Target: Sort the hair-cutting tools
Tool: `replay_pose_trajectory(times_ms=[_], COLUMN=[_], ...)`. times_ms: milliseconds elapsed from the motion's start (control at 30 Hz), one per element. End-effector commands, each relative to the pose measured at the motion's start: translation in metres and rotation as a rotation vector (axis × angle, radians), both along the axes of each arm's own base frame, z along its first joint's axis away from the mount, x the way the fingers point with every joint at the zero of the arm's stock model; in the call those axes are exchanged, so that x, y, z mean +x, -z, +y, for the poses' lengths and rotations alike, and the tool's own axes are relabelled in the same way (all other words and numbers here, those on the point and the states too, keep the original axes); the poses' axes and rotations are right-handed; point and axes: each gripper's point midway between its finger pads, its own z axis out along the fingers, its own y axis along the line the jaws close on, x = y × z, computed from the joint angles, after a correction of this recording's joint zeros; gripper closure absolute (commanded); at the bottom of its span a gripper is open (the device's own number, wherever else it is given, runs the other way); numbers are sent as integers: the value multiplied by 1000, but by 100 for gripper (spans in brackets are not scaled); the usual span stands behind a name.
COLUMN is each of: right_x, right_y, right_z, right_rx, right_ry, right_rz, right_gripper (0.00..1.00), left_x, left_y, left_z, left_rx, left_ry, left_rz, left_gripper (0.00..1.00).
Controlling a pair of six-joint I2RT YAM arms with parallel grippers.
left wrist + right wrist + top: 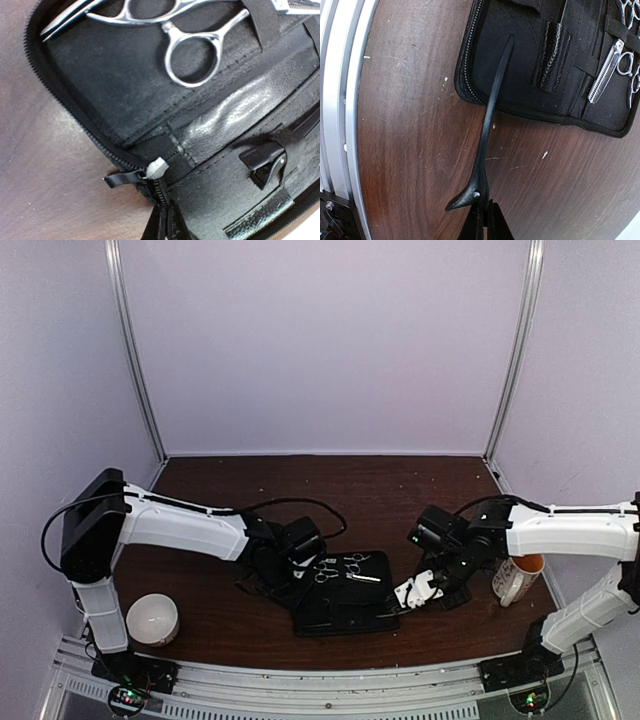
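Note:
A flat black case lies open in the middle of the table. Two silver scissors rest on its far half. In the left wrist view two ring loops show above the zipper. My left gripper is shut on the case's zipper edge at its left side. A small black clip sits in a case pocket. My right gripper is shut on the hinge end of a long thin black clip. That clip's tip reaches over the case's corner. Toothed scissors lie strapped in the case.
A white mug stands at the right, close behind my right arm. A white round bowl sits at the front left by the left arm's base. A metal rail runs along the table's near edge.

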Motion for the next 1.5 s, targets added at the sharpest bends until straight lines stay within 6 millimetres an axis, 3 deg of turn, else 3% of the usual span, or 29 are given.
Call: replay_pose_trajectory(times_ms=[0, 500, 900, 1467], right_x=[0, 3, 11, 11], right_y=[-6, 18, 50, 47], right_z=[3, 30, 27, 54], right_rx=[-1, -11, -62, -18], right_ry=[-7, -50, -118, -220], right_rz=[3, 50, 13, -7], right_gripper=[100, 100, 100, 100], left_x=[4, 3, 2, 3], left_y=[10, 23, 24, 25], left_z=[25, 21, 20, 23], left_rx=[83, 74, 79, 96], left_ry=[-14, 9, 31, 29], left_rz=[-30, -19, -20, -19], left_gripper=[100, 100, 100, 100])
